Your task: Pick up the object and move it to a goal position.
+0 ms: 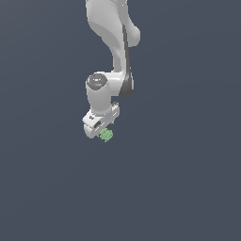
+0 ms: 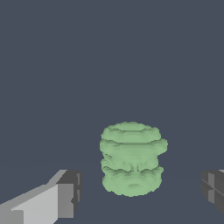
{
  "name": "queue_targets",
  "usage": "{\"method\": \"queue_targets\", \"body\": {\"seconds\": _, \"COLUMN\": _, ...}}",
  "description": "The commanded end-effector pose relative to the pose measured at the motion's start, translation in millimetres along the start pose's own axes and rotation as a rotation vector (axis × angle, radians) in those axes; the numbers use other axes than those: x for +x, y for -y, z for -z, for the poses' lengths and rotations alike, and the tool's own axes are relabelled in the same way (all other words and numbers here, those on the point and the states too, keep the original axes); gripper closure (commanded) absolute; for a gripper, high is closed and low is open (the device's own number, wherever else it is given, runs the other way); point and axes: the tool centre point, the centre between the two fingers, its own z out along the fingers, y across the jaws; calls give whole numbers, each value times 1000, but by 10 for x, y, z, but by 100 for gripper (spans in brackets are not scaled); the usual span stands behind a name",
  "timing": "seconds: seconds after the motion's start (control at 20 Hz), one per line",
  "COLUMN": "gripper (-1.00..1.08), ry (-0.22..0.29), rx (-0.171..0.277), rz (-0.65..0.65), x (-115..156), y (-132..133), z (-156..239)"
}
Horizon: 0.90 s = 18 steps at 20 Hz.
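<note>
Wrist view shows, nearest to the camera, the two dark grey fingertips (image 2: 70, 192) of the white two-finger gripper (image 2: 140, 192), one at each side of the picture and standing wide apart, so the gripper is released and holds nothing. Between them, a little farther from the camera, lies the small light-green clump of ridged, finger-like segments (image 2: 132, 158), stacked like a bunch of tiny bananas. It rests on the plain dark blue-grey floor (image 2: 109, 57), and there is free space on both sides of it, so neither fingertip touches it.

In the exterior view the same gripper (image 1: 101, 131) hangs from the white arm (image 1: 110, 42), pointing down, and the green clump (image 1: 107, 135) peeks out just beside its lower edge, toward the exterior view's right. How high the fingertips are above the floor I cannot tell from here.

I judge the clump to be light, because it is much narrower than the gripper. Its ridges should give the pads some hold, but the rounded sides could let it roll or slip out if the squeeze is off centre. The best place to take it seems to be across the middle, on the two widest flanks, with the fingers low enough to catch the thick part. No goal marker is visible in either view.
</note>
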Motion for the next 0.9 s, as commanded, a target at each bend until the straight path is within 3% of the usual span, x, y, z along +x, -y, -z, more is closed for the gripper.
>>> {"method": "queue_targets", "body": {"seconds": 0.0, "gripper": -92, "ry": 0, "rx": 0, "rz": 1, "x": -1, "y": 3, "z": -41}}
{"method": "queue_targets", "body": {"seconds": 0.7, "gripper": -92, "ry": 0, "rx": 1, "rz": 4, "x": -5, "y": 6, "z": -493}}
{"method": "queue_targets", "body": {"seconds": 0.75, "gripper": 108, "ry": 0, "rx": 1, "rz": 4, "x": -5, "y": 6, "z": -493}}
{"method": "queue_targets", "body": {"seconds": 0.85, "gripper": 108, "ry": 0, "rx": 1, "rz": 4, "x": -5, "y": 6, "z": -493}}
